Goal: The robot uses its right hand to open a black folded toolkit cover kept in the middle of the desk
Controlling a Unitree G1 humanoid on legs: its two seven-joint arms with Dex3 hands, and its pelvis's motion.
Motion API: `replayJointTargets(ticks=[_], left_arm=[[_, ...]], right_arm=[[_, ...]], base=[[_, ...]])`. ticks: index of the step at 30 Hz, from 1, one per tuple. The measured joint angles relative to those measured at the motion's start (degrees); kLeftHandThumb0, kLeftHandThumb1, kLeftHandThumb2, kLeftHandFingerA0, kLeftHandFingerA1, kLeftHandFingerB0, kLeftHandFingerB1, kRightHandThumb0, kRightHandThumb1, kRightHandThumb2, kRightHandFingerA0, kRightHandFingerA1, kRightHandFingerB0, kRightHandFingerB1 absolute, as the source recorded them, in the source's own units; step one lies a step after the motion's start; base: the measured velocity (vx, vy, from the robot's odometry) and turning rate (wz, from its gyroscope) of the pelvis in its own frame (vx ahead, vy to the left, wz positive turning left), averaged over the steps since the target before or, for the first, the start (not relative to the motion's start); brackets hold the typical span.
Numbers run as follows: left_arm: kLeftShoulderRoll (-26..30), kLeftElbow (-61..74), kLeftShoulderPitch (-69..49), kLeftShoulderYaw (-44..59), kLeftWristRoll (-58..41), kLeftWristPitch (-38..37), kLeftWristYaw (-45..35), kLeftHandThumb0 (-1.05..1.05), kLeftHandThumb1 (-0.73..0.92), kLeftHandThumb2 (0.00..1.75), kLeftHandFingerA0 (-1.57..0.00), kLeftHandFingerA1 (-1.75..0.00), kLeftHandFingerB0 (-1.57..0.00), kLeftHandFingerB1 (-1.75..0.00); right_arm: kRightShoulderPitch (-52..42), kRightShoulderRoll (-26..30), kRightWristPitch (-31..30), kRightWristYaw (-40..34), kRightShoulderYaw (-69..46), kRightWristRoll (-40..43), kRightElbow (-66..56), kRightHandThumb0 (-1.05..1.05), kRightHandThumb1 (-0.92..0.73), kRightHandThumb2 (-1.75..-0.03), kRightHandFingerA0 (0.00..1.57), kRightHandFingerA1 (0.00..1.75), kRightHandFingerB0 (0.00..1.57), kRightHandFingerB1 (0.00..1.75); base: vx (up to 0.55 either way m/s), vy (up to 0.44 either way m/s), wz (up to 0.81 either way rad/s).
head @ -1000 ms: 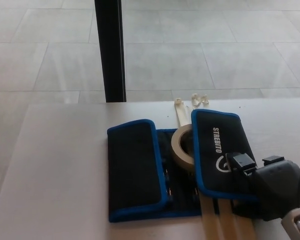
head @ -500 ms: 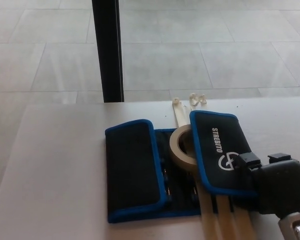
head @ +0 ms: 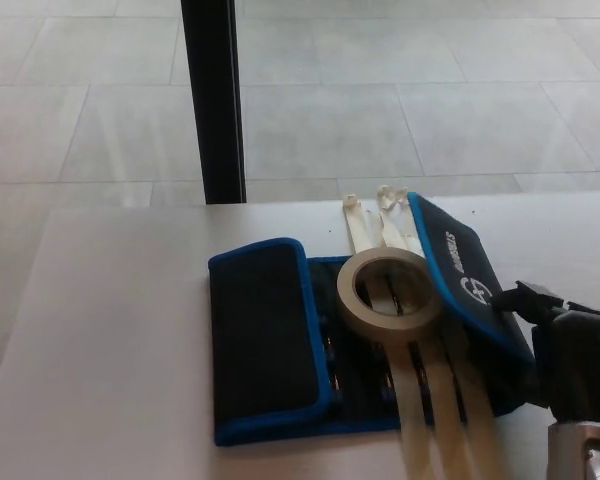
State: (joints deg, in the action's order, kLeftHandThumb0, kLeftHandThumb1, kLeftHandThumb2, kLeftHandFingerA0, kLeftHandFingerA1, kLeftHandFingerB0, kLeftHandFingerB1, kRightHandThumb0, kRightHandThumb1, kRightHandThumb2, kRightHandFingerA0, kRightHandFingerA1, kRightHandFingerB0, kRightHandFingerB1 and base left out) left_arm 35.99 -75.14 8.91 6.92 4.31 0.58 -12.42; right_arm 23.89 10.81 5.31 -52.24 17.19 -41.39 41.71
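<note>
Though the floor (head: pixel 400 90) of pale tiles fills the top half, its far edge is cut off by the frame, w/ a black post (head: pixel 212 100) standing at 11 o'clock and running out the top. Below it the desk (head: pixel 110 330) is pale and bare on its left side; its near edge and right corner are cut off.

On the desk's middle lies the black toolkit cover (head: pixel 265 335) w/ blue trim. Its left flap lies folded flat over the middle. The right flap (head: pixel 470 285), at 3 o'clock, is lifted and tilted up on edge, white logo side facing up-right; the lettering is too foreshortened to read. The inner panel betw. the flaps is dark, contents hard to make out.

At 4 o'clock the right hand (head: pixel 570 350) is a dark bulk, partly out of frame; it meets the right flap's lower edge, but can't tell if the fingers are closed on it. Left hand isn't visible.

A roll of tape (head: pixel 388 297) sits at centre over the inner panel, resting on pale strips (head: pixel 430 400) that run from 12 toward 6 o'clock, blurred near the bottom edge.
</note>
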Motion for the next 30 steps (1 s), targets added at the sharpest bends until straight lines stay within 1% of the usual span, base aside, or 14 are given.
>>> replayJointTargets(ticks=[3,6,8,13,14,16,19,21,22,24,25,26,27,30], left_arm=[[0.0,0.0,0.0,0.0,0.0,0.0,0.0,-0.93,0.92,0.7,-0.32,-0.52,-0.3,-0.37],[0.0,0.0,0.0,0.0,0.0,0.0,0.0,-1.0,0.78,0.89,-0.32,-0.57,-0.25,-0.42],[0.0,0.0,0.0,0.0,0.0,0.0,0.0,-0.94,0.92,0.74,-0.32,-0.55,-0.26,-0.38],[0.0,0.0,0.0,0.1,0.0,0.0,0.0,-0.96,0.79,0.83,-0.3,-0.56,-0.24,-0.41],[0.0,0.0,0.0,0.1,-0.1,0.0,0.0,-0.91,0.92,0.69,-0.32,-0.54,-0.28,-0.38],[0.0,0.0,0.0,0.1,-0.1,0.0,0.0,-0.91,0.92,0.69,-0.34,-0.55,-0.31,-0.38],[0.0,0.0,0.0,0.2,-0.1,0.0,0.0,-0.91,0.92,0.69,-0.34,-0.55,-0.31,-0.38],[0.0,0.0,0.0,0.2,-0.1,0.0,0.0,-0.92,0.92,0.68,-0.33,-0.55,-0.31,-0.37],[0.0,0.0,0.0,0.2,-0.1,0.0,0.0,-0.93,0.92,0.7,-0.31,-0.56,-0.28,-0.37],[0.0,0.0,0.0,0.3,-0.1,0.0,0.0,-0.93,0.92,0.7,-0.31,-0.56,-0.28,-0.37],[0.0,0.0,0.0,0.3,-0.1,0.0,0.0,-0.92,0.92,0.7,-0.32,-0.56,-0.28,-0.37],[0.0,0.0,0.0,0.3,-0.1,0.0,0.0,-0.91,0.92,0.7,-0.33,-0.55,-0.3,-0.37],[-0.1,0.0,0.0,0.3,-0.1,0.0,0.0,-0.96,0.77,0.87,-0.34,-0.58,-0.28,-0.42],[-0.1,0.0,0.0,0.3,-0.1,0.0,0.0,-0.91,0.92,0.71,-0.33,-0.54,-0.3,-0.37]], right_arm=[[-0.5,-1.8,1.0,0.7,-3.2,2.2,-0.9,-0.25,-0.74,-0.69,1.2,1.36,0.89,0.63],[-0.8,-3.7,1.5,1.8,-6.3,4.3,-1.8,-0.25,-0.72,-0.71,1.21,1.33,0.92,0.65],[-0.8,-4.5,1.8,2.3,-7.8,5.5,-1.9,-0.24,-0.71,-0.71,1.19,1.3,0.92,0.64],[-0.8,-6.5,2.1,4.2,-12.2,9.0,-1.9,-0.21,-0.68,-0.74,1.09,1.57,0.88,0.69],[-0.8,-6.7,2.1,4.5,-13.0,9.7,-1.9,-0.31,-0.52,-0.95,1.31,1.4,0.82,0.78],[-0.8,-7.2,2.1,5.1,-14.5,10.9,-1.9,-0.29,-0.66,-0.63,0.99,1.64,0.82,0.76],[-0.7,-7.8,2.1,5.8,-17.0,13.0,-1.9,-0.29,-0.66,-0.63,0.99,1.64,0.82,0.76],[-0.6,-8.2,2.1,6.3,-18.9,14.4,-1.9,-0.31,-0.6,-0.62,0.93,1.52,0.82,0.83],[-0.5,-8.3,2.0,6.4,-19.9,15.1,-1.9,-0.4,-0.44,-0.87,0.98,1.23,0.79,0.86],[0.2,-8.3,2.0,6.6,-22.1,16.6,-1.9,-0.4,-0.44,-0.87,0.98,1.23,0.79,0.86],[0.7,-8.3,2.0,6.6,-23.1,17.2,-1.9,-0.37,-0.69,-0.61,0.55,1.3,0.71,0.81],[1.3,-8.3,2.0,6.6,-24.1,17.9,-1.9,-0.39,-0.75,-0.61,0.44,1.13,0.58,0.97],[2.1,-8.3,2.0,6.6,-25.5,18.8,-1.9,-0.42,-0.79,-0.7,0.44,1.29,0.45,1.14],[4.1,-8.2,1.8,6.5,-29.4,21.1,-1.6,-0.53,-0.83,-0.79,0.23,1.04,0.21,1.0]], base=[[0.0,0.0,0.0],[0.0,0.0,0.0],[0.0,0.0,0.0],[0.0,0.0,0.0],[0.0,0.0,0.0],[0.0,0.0,0.0],[0.0,0.0,0.0],[0.0,0.0,0.0],[0.0,0.0,0.0],[0.0,0.0,0.0],[0.0,0.0,0.0],[0.0,0.0,0.0],[0.0,0.0,0.0],[0.0,0.0,0.0]])
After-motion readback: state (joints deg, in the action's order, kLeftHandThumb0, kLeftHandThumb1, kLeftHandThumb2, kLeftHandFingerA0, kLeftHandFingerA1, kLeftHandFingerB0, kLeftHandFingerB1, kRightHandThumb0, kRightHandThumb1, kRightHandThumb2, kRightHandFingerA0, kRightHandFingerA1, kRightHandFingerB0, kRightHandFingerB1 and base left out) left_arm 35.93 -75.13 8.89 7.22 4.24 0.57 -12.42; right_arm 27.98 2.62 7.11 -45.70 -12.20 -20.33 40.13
